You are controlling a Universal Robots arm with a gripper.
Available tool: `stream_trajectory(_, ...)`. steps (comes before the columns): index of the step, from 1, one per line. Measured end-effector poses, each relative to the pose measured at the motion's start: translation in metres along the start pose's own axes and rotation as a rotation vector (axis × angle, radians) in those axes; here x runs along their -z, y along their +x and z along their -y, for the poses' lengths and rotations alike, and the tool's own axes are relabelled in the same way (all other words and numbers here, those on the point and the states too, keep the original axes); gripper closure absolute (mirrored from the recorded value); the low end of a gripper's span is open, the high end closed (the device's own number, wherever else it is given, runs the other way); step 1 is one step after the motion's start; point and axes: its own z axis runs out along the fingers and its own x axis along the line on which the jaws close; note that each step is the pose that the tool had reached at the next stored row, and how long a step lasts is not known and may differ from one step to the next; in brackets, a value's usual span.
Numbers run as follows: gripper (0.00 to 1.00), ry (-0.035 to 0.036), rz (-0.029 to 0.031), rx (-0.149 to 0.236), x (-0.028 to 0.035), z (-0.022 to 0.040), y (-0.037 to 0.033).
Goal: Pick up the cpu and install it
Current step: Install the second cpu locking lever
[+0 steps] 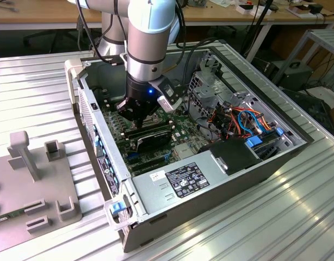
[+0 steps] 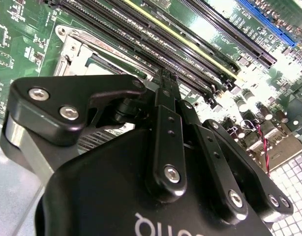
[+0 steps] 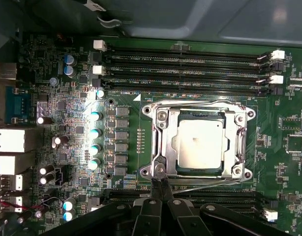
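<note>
Black gripper (image 3: 160, 178) pinched tight with nothing between its fingertips, down by the edge of the shiny square metal socket frame (image 3: 156, 147). Flat grey square cpu (image 3: 200, 142) just past the tips, lying snug inside that frame, likely already dropped into place. Long black memory slots (image 3: 185, 61) farther beyond.

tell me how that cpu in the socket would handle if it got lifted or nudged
The cpu looks like a thin flat metal-topped square, so probably stiff and light. Its smooth top may be slippery. Sitting inside the socket frame, it likely wouldn't slide sideways.
</note>
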Motion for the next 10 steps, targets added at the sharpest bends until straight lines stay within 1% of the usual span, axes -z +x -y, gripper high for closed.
stream_trajectory(5, 0.89, 0.0, 0.0, 0.0, -0.002, 0.0, 0.0008)
stream_trajectory(10, 0.89, -0.0002, 0.0, 0.0, -0.0025, -0.0002, 0.0015)
